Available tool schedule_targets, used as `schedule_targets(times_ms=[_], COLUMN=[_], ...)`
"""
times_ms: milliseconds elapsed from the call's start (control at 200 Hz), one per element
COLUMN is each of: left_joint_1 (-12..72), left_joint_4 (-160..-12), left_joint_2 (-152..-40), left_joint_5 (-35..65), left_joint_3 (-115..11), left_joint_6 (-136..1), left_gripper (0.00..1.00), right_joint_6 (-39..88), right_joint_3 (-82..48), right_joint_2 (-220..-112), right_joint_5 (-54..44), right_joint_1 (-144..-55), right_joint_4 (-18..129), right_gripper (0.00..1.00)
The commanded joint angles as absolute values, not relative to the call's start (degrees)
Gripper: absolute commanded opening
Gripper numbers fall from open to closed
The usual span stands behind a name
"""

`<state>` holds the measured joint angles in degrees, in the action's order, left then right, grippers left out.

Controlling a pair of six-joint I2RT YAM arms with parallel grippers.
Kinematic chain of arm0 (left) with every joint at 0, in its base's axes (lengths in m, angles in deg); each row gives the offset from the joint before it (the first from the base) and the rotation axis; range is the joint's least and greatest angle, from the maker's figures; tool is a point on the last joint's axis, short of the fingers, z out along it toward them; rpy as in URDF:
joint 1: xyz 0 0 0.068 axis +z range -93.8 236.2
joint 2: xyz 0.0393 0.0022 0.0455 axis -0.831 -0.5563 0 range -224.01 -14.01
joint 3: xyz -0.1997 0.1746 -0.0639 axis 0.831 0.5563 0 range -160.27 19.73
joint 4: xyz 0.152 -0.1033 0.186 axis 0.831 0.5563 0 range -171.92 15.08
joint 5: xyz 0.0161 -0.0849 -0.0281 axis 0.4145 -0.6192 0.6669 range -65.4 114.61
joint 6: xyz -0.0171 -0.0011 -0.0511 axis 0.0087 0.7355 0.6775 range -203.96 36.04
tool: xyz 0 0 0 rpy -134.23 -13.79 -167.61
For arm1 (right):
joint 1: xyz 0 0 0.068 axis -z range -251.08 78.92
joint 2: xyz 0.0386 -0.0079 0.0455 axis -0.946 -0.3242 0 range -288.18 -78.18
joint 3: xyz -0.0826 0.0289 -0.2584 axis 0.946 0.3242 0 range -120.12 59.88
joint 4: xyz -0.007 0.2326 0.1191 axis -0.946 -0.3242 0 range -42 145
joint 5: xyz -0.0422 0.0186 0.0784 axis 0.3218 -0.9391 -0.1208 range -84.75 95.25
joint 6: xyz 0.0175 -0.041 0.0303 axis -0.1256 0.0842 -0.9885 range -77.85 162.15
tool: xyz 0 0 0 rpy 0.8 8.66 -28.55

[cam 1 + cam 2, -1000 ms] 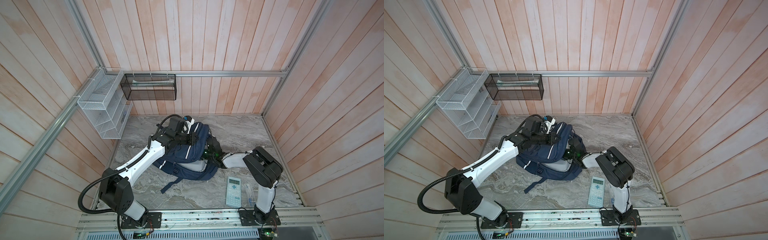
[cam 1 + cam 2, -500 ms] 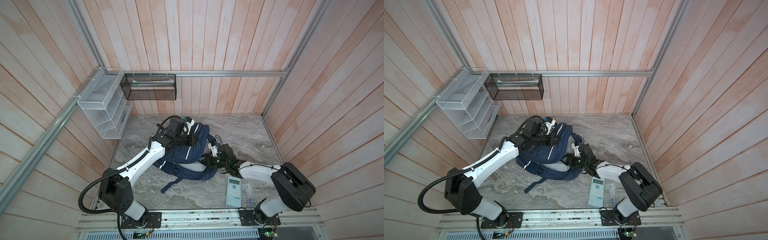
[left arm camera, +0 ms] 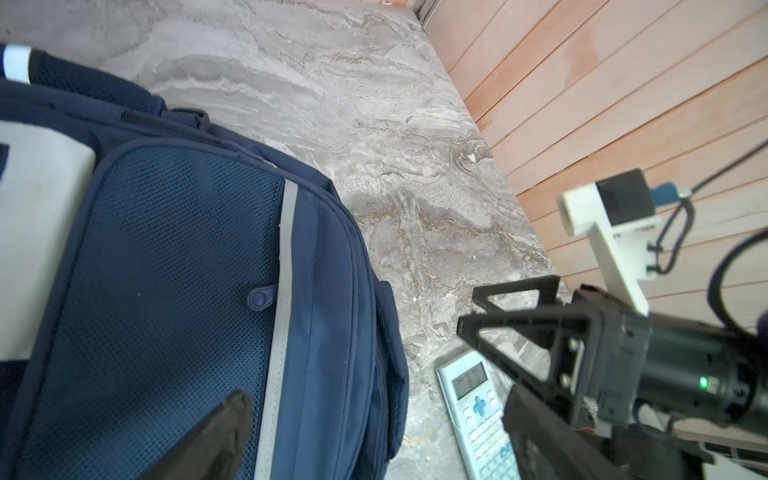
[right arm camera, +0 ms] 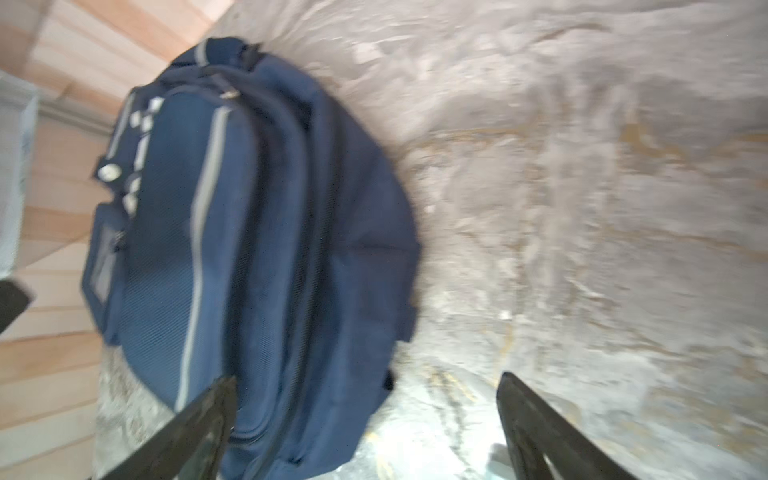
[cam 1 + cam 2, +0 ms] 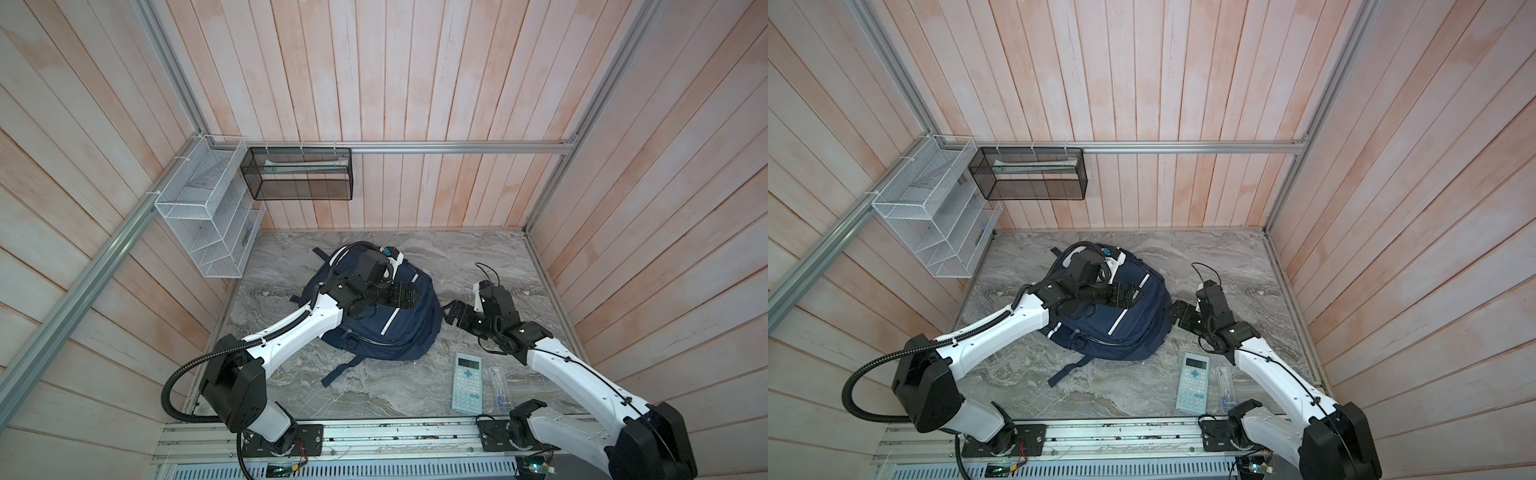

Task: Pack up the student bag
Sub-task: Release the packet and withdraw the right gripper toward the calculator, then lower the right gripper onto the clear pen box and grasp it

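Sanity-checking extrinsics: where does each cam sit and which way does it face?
Both top views: high over the front rail, looking down at the table; both arms whole, left end effector over the student bag, right end effector beside it.
Left wrist: above the bag, facing across it toward the right end effector; own fingertip shows, plus the calculator.
Right wrist: beside the bag, facing it, blurred; own two fingers.
Shared: every view shows the bag.

L gripper, R gripper: jaws spread wide, empty; both arms extended fwd.
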<state>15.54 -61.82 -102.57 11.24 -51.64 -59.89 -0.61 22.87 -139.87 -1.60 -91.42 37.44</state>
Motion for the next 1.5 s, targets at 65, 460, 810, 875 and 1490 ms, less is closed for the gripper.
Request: schedule_targets(times_ms=[65, 460, 810, 875, 1490], left_joint_1=[13.8, 8.0, 8.7, 9.1, 16.1], left_joint_4=[-64.3, -72.1, -76.0, -76.7, -81.8], left_joint_2=[-101.9, -101.5, -99.5, -99.7, -97.7], left_joint_5=[14.8, 11.8, 8.8, 8.0, 3.6], left_joint_3=[-50.9, -47.4, -43.5, -42.8, -35.7], left_joint_6=[-58.9, -57.5, -57.9, -57.8, -54.3], left_gripper=[1.00, 1.00, 1.00, 1.00, 0.99], right_joint_6=[1.7, -10.2, -13.4, -13.6, -14.9], right_joint_3=[22.5, 25.8, 30.1, 30.8, 32.7], right_joint_2=[-140.2, -134.4, -135.1, -135.3, -138.7], right_joint_5=[-1.1, 14.2, 10.2, 9.1, 5.3], right_joint_1=[-84.0, -82.6, -82.0, -82.0, -82.1], right_joint_4=[22.2, 8.2, 5.8, 6.2, 6.4], right_gripper=[0.98, 0.98, 0.97, 0.93, 0.68])
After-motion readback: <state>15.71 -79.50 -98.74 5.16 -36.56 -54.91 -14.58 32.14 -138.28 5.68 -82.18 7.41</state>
